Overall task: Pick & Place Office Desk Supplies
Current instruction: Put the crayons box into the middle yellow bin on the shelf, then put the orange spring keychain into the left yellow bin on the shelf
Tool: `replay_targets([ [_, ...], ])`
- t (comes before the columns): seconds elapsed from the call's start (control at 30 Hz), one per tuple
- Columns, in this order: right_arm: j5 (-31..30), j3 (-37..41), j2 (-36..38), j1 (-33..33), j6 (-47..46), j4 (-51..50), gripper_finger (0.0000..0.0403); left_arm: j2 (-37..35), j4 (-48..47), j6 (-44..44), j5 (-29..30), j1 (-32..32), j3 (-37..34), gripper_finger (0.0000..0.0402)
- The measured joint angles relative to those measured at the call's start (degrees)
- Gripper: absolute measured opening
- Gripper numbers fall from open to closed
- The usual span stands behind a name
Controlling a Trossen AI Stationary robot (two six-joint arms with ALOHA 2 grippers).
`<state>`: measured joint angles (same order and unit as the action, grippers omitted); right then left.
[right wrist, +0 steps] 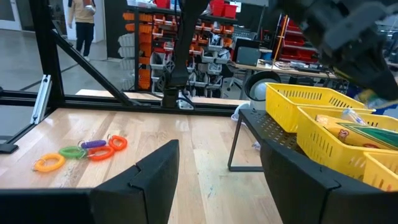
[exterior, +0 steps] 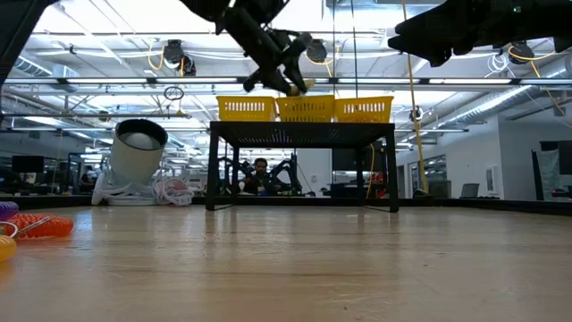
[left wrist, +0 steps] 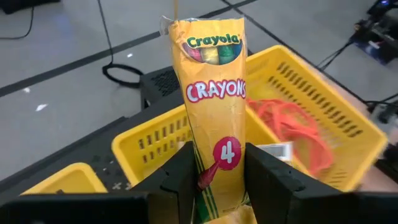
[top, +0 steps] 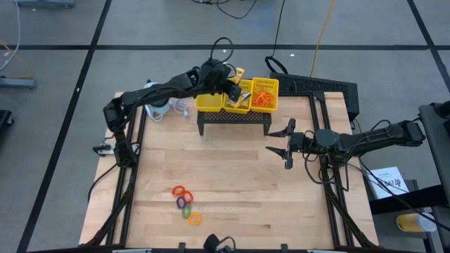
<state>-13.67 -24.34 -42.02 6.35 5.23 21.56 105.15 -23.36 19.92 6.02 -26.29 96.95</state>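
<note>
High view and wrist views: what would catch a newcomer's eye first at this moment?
The left gripper holds a yellow crayon packet above the yellow mesh basket on its dark stand at the table's far edge. Orange rubber bands fill its right compartment. Coloured rings lie near the front edge; the right gripper waits open.

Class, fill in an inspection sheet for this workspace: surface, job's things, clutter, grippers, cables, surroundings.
Surface: wooden table, bare in the middle.
Job's things: crayon packet held over the yellow basket; orange rubber bands in its end compartment; coloured rings lying near the front edge.
Clutter: grey-white round device beside the basket stand.
Grippers: left gripper shut on the crayon packet; right gripper open, over the table, empty.
Cables: cords on the floor behind.
Surroundings: person in the background.
</note>
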Motion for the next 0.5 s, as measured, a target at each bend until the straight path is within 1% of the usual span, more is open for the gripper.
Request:
replay_targets([
  [0.17,0.0,0.0,-0.02,0.0,0.07,0.0,0.0215,1.19,0.86,-0.56,0.0,-0.34,0.0,0.0124],
  [0.3,0.0,0.0,-0.01,0.0,0.14,0.0,0.0215,1.43,1.25,-1.55,-1.95,-0.21,0.0,0.0127],
  [0.4,0.02,0.0,0.0,0.0,0.15,0.0,0.0215,1.41,1.72,-1.68,-3.13,0.06,0.0,0.0151],
  [0.5,0.02,0.0,-0.02,0.0,0.24,0.02,0.0215,1.41,2.58,-1.81,-3.25,0.09,0.0,0.0194],
])
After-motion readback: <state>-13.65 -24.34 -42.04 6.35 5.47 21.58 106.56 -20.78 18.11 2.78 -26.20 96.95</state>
